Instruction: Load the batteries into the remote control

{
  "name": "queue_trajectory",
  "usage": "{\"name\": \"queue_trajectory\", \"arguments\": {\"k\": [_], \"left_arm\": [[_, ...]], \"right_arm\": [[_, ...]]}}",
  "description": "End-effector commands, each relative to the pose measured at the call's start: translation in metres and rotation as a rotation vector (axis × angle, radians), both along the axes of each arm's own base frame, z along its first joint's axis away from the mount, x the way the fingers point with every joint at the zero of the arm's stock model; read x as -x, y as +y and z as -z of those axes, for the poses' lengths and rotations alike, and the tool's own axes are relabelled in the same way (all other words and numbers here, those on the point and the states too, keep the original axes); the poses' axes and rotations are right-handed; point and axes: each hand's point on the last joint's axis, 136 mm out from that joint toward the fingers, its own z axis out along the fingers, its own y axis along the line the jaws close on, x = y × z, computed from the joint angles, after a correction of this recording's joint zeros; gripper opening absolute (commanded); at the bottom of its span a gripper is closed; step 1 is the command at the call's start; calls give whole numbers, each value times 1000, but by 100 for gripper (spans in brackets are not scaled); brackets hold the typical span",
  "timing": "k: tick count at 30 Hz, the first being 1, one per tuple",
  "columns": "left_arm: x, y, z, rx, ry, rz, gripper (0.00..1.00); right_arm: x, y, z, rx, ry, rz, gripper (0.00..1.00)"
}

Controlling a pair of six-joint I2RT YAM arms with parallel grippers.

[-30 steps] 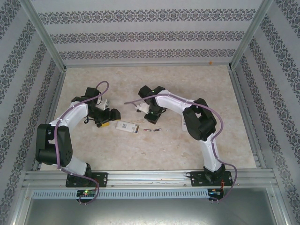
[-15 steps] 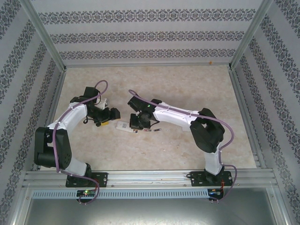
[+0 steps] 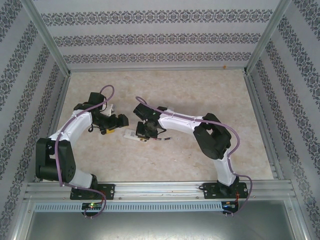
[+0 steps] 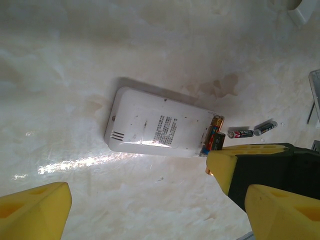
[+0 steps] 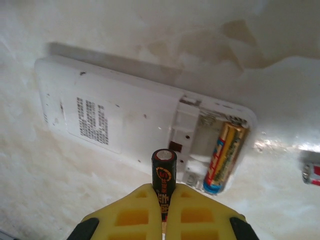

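The white remote control [image 5: 115, 112] lies back-up on the marble table, its battery bay open at one end. One gold battery [image 5: 226, 157] sits in the bay's outer slot. My right gripper [image 5: 164, 212] is shut on a black battery [image 5: 164, 172], which stands just above the bay's near edge. In the top view the right gripper [image 3: 142, 131] hangs over the remote [image 3: 130, 134]. My left gripper [image 4: 157, 215] is open, just left of the remote, with nothing between its fingers. Two loose batteries [image 4: 241, 133] lie on the table beyond the bay.
A small white piece [image 3: 111, 107] lies behind the left arm. Two loose batteries [image 3: 162, 138] lie right of the remote. Aluminium rails [image 3: 160, 190] and patterned walls [image 3: 160, 37] fence the table on all sides.
The right arm has swung left from behind the loose batteries to the remote's open end. The left gripper's jaws have spread a little wider.
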Motion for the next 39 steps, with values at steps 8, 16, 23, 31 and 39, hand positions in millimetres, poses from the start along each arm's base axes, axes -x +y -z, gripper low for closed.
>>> {"name": "queue_trajectory", "arguments": {"k": [8, 16, 23, 31, 39], "left_arm": [[3, 3, -3, -10, -6, -9, 91], [4, 3, -2, -8, -4, -9, 91], [4, 3, -2, -10, -5, -7, 91], [4, 3, -2, -6, -5, -9, 91], [4, 2, -3, -4, -8, -9, 91]], "right_arm": [[-7, -14, 9, 85, -7, 49, 6], [-7, -14, 14, 93, 12, 52, 10], [-6, -22, 15, 112, 11, 74, 14], [-6, -22, 15, 112, 12, 75, 20], [-6, -21, 12, 103, 16, 77, 20]]}}
